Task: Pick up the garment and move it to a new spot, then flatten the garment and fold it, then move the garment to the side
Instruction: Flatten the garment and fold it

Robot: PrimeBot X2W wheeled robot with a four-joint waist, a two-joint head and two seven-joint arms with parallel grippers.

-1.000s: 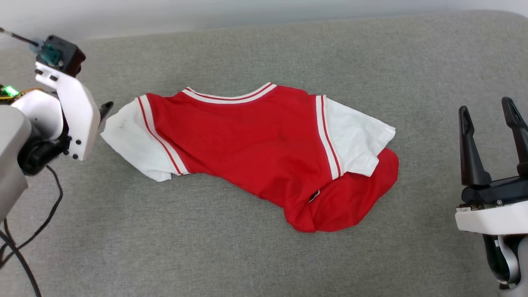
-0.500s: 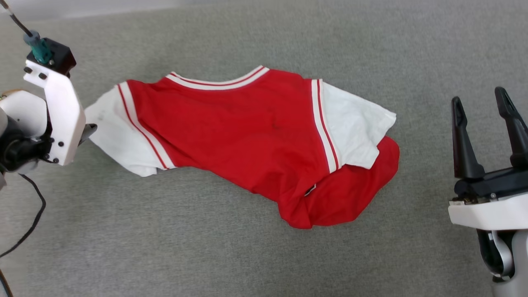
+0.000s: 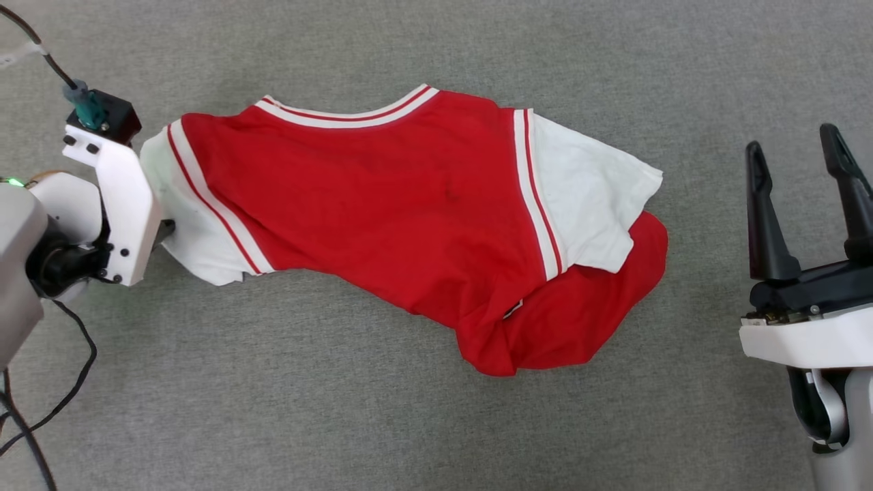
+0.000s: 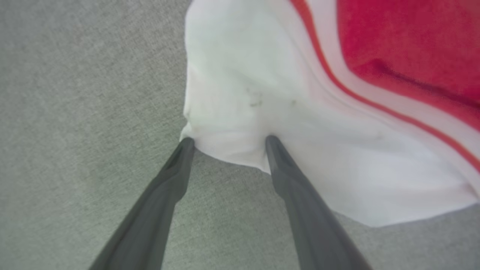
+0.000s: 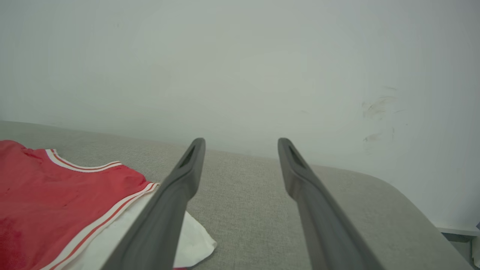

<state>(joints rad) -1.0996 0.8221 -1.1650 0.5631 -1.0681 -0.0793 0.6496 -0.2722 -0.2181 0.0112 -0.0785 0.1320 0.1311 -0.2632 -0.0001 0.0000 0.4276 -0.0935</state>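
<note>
Red, white-sleeved soft jersey T-shirt (image 3: 382, 204), left gripper (image 4: 228, 141) spread, tips touching its nine-o'clock sleeve, right gripper (image 3: 799, 140) gaping, empty, three o'clock

Head looks down from above; low wrist views share garment (image 3: 382, 204).

My head camera has tipped down over the last second. The grey surface (image 3: 409, 423) now runs to the top edge of that view, where a pale strip stood before. The garment (image 3: 382, 204) sits higher in that view, which is the camera's doing, not the cloth's. My left gripper (image 4: 227, 140) has closed in on the sleeve (image 4: 240, 86). A second ago its tip stood just off the edge; now both fingertips (image 4: 187, 144) touch the hem, and the wrist (image 3: 116, 198) overlaps the sleeve.
</note>
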